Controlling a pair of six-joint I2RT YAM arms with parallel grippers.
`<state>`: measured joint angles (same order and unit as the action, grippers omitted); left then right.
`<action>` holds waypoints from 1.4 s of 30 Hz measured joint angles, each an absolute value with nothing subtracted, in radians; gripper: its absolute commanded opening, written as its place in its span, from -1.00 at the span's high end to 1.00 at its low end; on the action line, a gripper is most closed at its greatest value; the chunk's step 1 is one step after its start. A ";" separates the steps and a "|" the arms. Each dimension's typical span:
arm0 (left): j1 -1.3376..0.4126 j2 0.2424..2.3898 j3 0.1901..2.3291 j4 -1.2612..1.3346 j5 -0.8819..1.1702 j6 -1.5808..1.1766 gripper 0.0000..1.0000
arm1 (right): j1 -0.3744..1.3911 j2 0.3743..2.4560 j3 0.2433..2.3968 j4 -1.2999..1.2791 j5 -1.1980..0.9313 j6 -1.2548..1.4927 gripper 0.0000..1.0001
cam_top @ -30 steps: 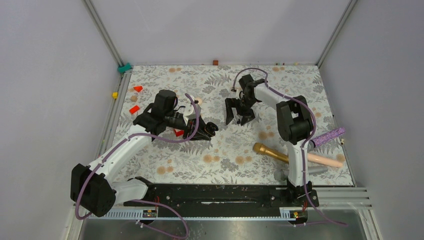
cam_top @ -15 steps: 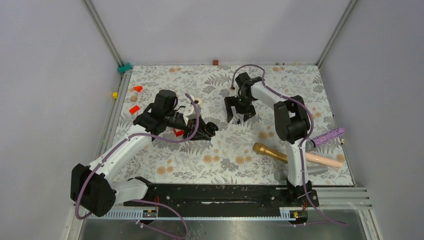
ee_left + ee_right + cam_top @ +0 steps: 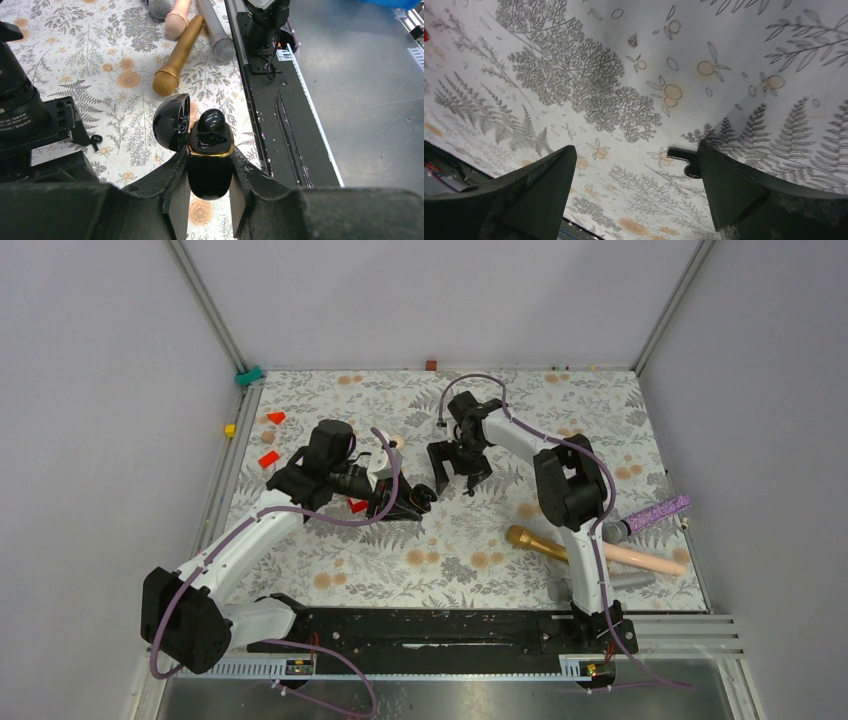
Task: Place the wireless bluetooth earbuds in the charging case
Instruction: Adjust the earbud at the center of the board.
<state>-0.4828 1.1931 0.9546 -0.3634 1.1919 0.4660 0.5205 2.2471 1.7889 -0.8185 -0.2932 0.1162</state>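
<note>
Left end effector [image 3: 208,172] is gripping the case [image 3: 210,150] — bud [image 3: 211,120] inside; right end effector [image 3: 636,152] is hovering wide open over a loose bud [image 3: 686,160].

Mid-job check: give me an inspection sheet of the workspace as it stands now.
Surface: floral cloth, lying flat.
Job's things: charging case, lid open, with the seated earbud in it; the loose earbud lies on the cloth.
Clutter: gold microphone and three others, near right; red pieces, far left.
Grippers: left gripper shut on the charging case; right gripper open, loose earbud close by one of its fingers.
Cables: purple cables along both arms; no snag seen.
Surroundings: grey walls.
</note>
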 measured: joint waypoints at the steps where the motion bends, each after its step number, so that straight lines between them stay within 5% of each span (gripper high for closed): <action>1: -0.483 1.193 0.955 -0.363 1.192 0.467 1.00 | 0.521 2.241 1.777 -0.813 -0.310 0.118 -0.99; 42: -0.484 1.184 0.955 -0.363 1.191 0.471 1.00 | 0.486 2.178 1.674 -0.807 -0.358 0.012 -0.99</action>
